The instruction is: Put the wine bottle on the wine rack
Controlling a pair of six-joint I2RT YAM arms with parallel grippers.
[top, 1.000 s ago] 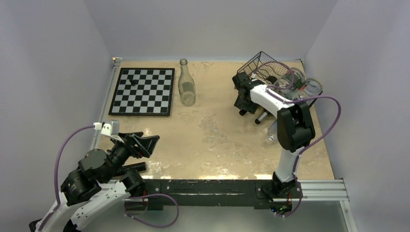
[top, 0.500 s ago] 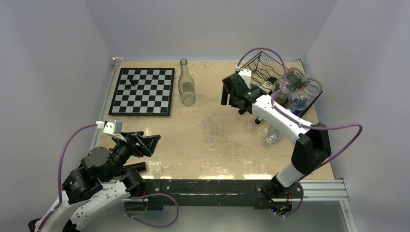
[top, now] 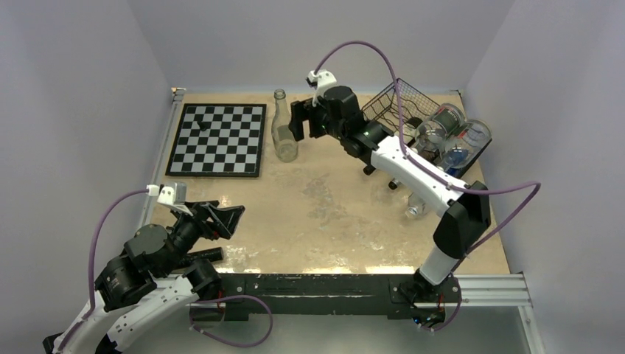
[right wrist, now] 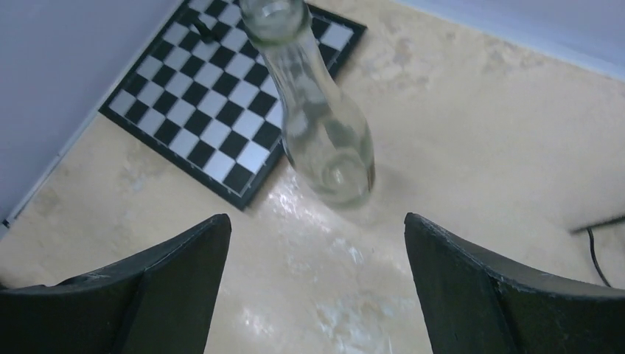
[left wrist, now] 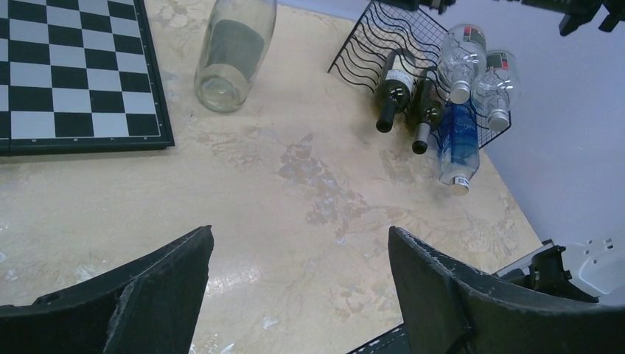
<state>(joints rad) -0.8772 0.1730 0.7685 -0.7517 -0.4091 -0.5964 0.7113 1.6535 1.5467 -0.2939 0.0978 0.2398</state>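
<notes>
Rack contents first: the wine rack [left wrist: 361, 44], black wire, sits at the far right of the table [top: 332, 214]; two dark bottles [left wrist: 394, 81] lie in it side by side, necks toward the arms; two clear capped bottles [left wrist: 463, 59] lie just right of them; a blue-labelled bottle [left wrist: 453, 140] lies at its near edge, wire or tabletop beneath it unclear. Well apart from the rack, the wine bottle [top: 284, 133], clear glass, stands upright on the table just beside the chessboard [top: 217, 140]; the right gripper [right wrist: 317, 220] hangs near it, jaws spread wide, holding nothing; the left gripper [left wrist: 301, 234] hangs over the near left, jaws likewise wide, holding nothing.
</notes>
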